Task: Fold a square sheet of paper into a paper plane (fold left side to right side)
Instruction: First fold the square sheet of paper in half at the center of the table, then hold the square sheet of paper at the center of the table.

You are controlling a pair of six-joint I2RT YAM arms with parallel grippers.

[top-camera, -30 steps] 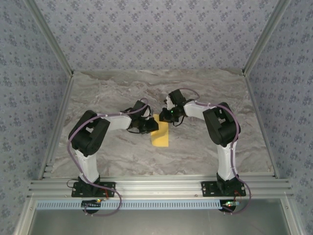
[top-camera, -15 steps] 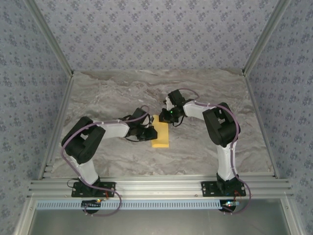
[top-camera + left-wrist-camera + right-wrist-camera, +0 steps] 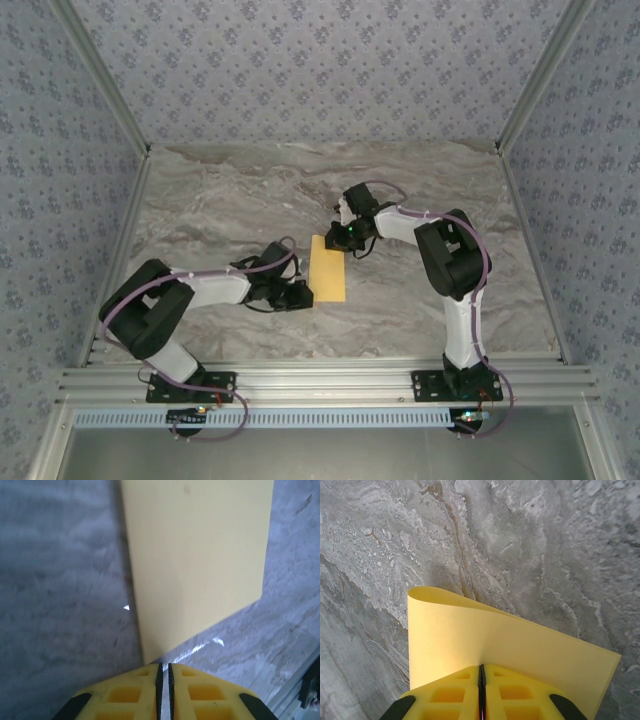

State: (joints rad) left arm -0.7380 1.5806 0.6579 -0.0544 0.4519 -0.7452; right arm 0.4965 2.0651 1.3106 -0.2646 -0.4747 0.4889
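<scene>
The square sheet of paper is yellow and lies on the marble table, doubled over into a narrow upright rectangle rather than a paper plane. My right gripper is slightly open, its tips resting on the sheet's far end. In the right wrist view the top layer curls over at its left, ahead of that gripper. My left gripper sits low at the sheet's near left corner. In the left wrist view this gripper is shut with nothing between the pads, and the paper's corner lies just beyond its tips.
The marble tabletop stretches open on all sides of the sheet. Aluminium rails run along the near edge, and patterned walls enclose the back and sides. A rail edge shows at the lower right of the left wrist view.
My left arm has swung toward me, sliding its gripper from the sheet's far left to its near left corner. The paper now lies flatter. The right arm has stayed put.
</scene>
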